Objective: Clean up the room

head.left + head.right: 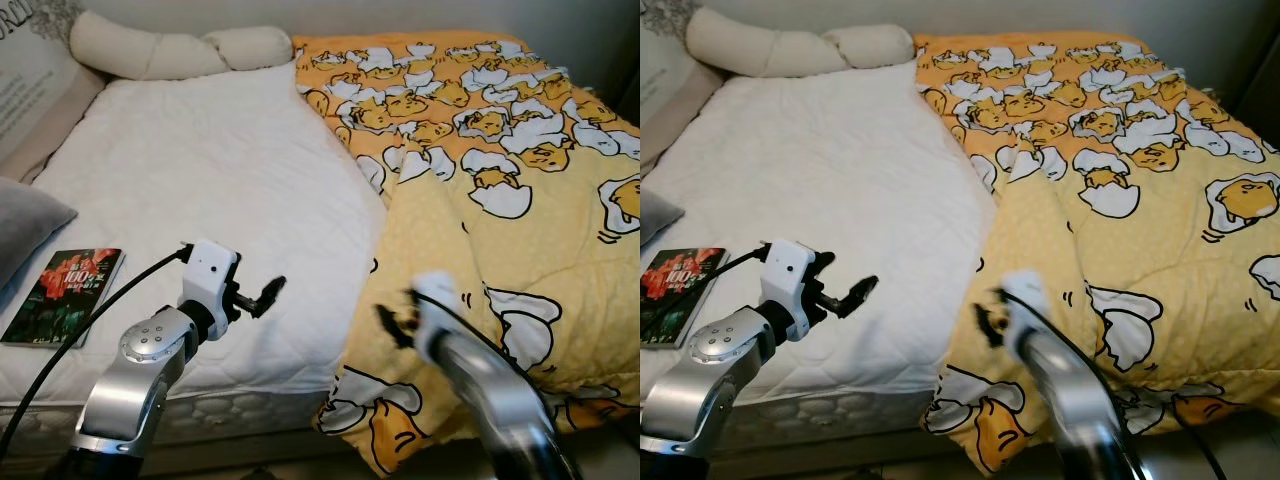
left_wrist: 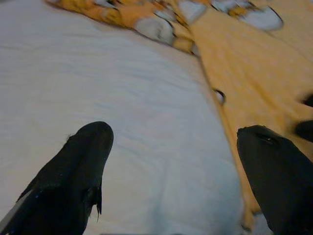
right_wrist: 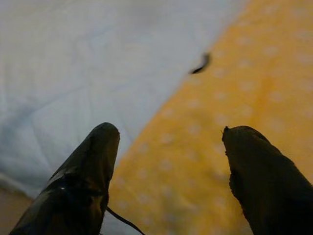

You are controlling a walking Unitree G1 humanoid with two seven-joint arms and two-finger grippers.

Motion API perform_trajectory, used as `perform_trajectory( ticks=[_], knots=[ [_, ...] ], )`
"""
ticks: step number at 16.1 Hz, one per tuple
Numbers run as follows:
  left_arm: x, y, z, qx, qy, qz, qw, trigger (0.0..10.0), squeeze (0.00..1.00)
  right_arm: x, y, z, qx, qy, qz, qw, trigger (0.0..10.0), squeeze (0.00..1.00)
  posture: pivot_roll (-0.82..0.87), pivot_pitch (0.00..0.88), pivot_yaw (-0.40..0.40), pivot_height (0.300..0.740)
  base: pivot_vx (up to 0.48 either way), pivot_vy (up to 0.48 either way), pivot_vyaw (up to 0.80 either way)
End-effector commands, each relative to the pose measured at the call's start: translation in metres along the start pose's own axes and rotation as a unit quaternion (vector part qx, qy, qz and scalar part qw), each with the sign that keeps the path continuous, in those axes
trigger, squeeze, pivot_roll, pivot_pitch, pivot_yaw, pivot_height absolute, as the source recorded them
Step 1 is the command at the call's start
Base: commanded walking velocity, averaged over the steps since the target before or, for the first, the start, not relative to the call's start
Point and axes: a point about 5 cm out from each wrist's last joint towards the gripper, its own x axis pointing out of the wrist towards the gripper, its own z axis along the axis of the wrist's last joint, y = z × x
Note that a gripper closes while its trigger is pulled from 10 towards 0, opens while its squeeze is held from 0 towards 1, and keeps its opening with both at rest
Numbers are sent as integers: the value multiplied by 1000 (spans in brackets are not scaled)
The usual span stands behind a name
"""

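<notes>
A yellow duvet [image 1: 500,190] with an egg-character print covers the right half of the bed, its left edge folded back and crumpled over the front corner. The white mattress [image 1: 200,190] lies bare on the left. My left gripper [image 1: 262,295] hangs open over the mattress near its front edge, nothing between its fingers [image 2: 73,171]. Blurred with motion, my right gripper [image 1: 392,325] is open just above the duvet's folded edge [image 3: 195,147], and its fingers [image 3: 88,171] hold nothing.
A book [image 1: 65,295] with a dark red cover lies at the mattress's front left. A grey pillow [image 1: 25,225] sits beyond it at the left edge. A long cream bolster [image 1: 170,50] runs along the head of the bed.
</notes>
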Motion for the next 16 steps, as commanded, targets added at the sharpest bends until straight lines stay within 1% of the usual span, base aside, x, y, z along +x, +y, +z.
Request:
perform_trajectory(
  ticks=[1,2,4,5,6,7,8,9,10,12,13,14,15,16],
  knots=[
    [-4,-5,2,11,9,-40,999,10000,1000,9,2,-5,-6,34,3,999,10000,1000,16,0,62,740,0,0,0],
    [-10,-12,1,19,24,-90,995,10000,1000,18,3,-3,-13,50,1,999,10000,1000,28,0,55,740,0,0,0],
    [-25,-22,0,35,61,-181,981,10000,1000,36,1,2,-25,77,-25,996,10000,1000,57,0,41,740,0,0,0],
    [-32,-25,1,33,77,-213,973,10000,1000,42,-1,4,-32,91,-46,994,10000,1000,70,0,37,740,0,0,0],
    [-35,-26,2,36,83,-227,970,10000,1000,44,-1,5,-31,96,-47,994,10000,1000,87,32,37,740,0,0,0],
    [-44,-29,3,36,100,-259,960,10000,1000,50,2,7,-24,106,-45,993,10000,75,101,68,41,740,0,0,0],
    [-47,-30,4,36,107,-269,956,10000,1000,52,4,8,-25,109,-44,993,10000,75,106,82,43,740,0,0,0],
    [-57,-32,4,35,124,-292,948,10000,1000,54,5,8,-26,115,-51,992,10000,0,123,106,45,740,0,0,0],
    [-66,-33,6,33,138,-301,943,10000,1000,56,7,6,-28,128,-66,989,10000,0,145,127,49,740,0,0,0],
    [-76,-36,8,34,149,-311,938,10000,1000,57,12,2,-3,130,-63,989,10000,0,172,144,51,740,0,0,0],
    [-78,-37,9,34,152,-314,937,10000,1000,58,13,1,-4,132,-62,989,10000,0,172,144,51,740,0,0,0],
    [-87,-39,13,35,160,-316,934,10000,1000,59,19,-3,-3,134,-56,989,8157,0,204,161,52,740,0,0,0],
    [-91,-40,15,35,164,-311,935,10000,1000,59,20,-4,4,136,-55,989,5412,0,218,167,55,740,0,0,0],
    [-93,-40,16,35,165,-311,935,10000,1000,59,20,-5,5,135,-58,989,1961,0,223,169,56,740,0,0,0]
  ],
)
